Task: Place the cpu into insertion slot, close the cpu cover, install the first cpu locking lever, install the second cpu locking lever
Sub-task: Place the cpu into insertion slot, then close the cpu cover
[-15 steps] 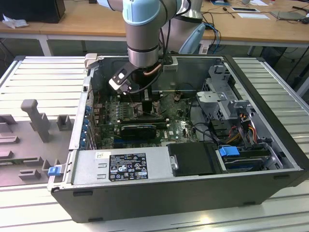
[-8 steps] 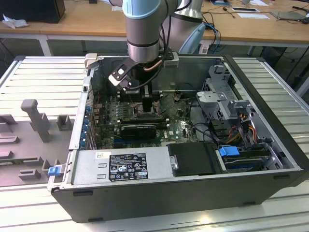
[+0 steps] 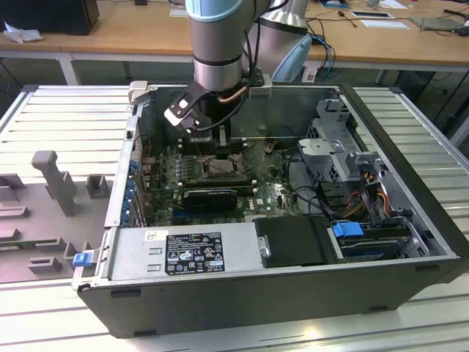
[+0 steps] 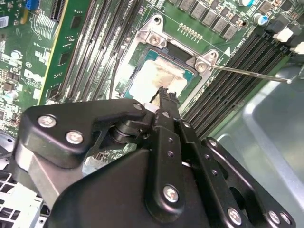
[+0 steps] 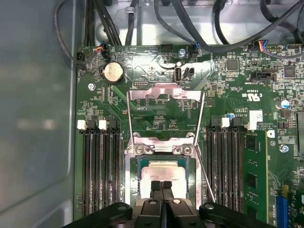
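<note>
Now the arm (image 3: 218, 44) reaches straight down into the open case (image 3: 293, 301), jaws pressed together right over the cpu (image 5: 164, 170), which sits in the slot (image 5: 137, 178), hemmed by memory slots (image 5: 99, 171) on both sides.

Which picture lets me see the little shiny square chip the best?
The second wrist view: the cpu sits close up and pale, with the end effector hiding just one edge. The first wrist view shows it too, with more of it covered by the end effector. In the exterior view it is too small to make out.
</note>
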